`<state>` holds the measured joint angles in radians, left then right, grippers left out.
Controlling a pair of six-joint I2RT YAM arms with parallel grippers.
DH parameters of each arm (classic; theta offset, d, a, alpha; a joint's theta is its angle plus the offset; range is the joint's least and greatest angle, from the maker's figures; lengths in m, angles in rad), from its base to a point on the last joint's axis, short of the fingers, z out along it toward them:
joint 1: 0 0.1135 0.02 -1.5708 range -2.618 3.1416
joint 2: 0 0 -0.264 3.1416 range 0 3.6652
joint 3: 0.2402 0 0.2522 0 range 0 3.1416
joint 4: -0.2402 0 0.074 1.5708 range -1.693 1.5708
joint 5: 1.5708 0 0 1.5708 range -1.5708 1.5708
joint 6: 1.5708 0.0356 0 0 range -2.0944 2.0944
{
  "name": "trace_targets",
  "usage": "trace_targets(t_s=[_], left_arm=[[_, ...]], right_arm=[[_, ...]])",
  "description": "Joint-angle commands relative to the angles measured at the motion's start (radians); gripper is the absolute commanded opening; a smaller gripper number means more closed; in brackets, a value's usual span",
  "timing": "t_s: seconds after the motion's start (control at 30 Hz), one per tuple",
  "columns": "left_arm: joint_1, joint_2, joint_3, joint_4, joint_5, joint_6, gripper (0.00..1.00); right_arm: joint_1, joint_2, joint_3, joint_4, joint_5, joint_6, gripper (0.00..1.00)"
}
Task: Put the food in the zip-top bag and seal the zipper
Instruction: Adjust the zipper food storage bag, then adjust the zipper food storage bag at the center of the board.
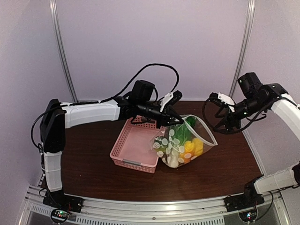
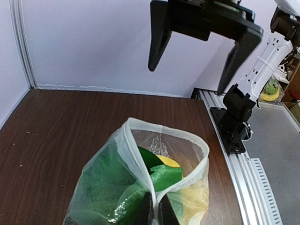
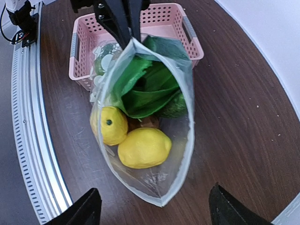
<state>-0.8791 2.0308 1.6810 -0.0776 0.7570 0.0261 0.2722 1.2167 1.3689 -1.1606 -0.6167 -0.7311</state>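
Pinching the far end of the zipper (image 3: 191, 117), the left gripper (image 3: 131, 40) has its dark fingers closed on the thin press-seal rim of the zip-top bag (image 3: 154, 183). The right gripper (image 3: 157, 215) stands wide and holds nothing, its fingers apart from the plastic.

The bag is soft, clear film printed with white ovals; its mouth gapes in a long almond shape. The near tip of that mouth lies below the right jaws. The long axis runs from there straight to the left jaws, and the opening faces up toward the right gripper.

The right wrist view looks down the mouth: two smooth yellow lemons (image 3: 143, 147) nearest the right jaws, crinkled green leafy vegetable (image 3: 145, 93) closer to the left jaws. Beyond the left jaws sits the pink lattice basket (image 3: 187, 28).

The top view also shows the dotted side wall, with the bag's bottom on the dark wood-grain table (image 1: 93, 168) beside the basket.
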Motion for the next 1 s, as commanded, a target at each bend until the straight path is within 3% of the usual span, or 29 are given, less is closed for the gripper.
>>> trace_targets(t_s=[0.0,0.1,0.27,0.43,0.57,0.7,0.97], left_arm=[[-0.003,-0.009,0.032,0.018,0.002,-0.054,0.03],[-0.003,-0.014,0.053,-0.022,0.007,-0.051,0.03],[-0.029,-0.032,0.131,-0.044,-0.022,-0.092,0.01],[-0.097,-0.001,0.193,0.138,-0.042,-0.199,0.00],[-0.103,0.072,0.252,0.179,-0.039,-0.239,0.00],[-0.103,0.086,0.189,0.218,-0.003,-0.217,0.00],[-0.104,0.098,0.113,-0.043,0.008,-0.036,0.03]], right_arm=[[0.143,-0.045,-0.084,0.198,0.063,0.054,0.93],[0.167,-0.030,-0.086,0.247,0.089,0.059,0.99],[0.197,0.016,-0.018,0.233,0.089,0.054,1.00],[0.185,-0.021,0.062,0.164,0.163,0.008,1.00],[0.165,-0.042,0.106,0.057,0.189,-0.032,1.00],[0.160,-0.097,0.013,0.074,0.239,-0.042,1.00],[0.160,-0.104,-0.109,0.108,0.258,-0.079,1.00]])
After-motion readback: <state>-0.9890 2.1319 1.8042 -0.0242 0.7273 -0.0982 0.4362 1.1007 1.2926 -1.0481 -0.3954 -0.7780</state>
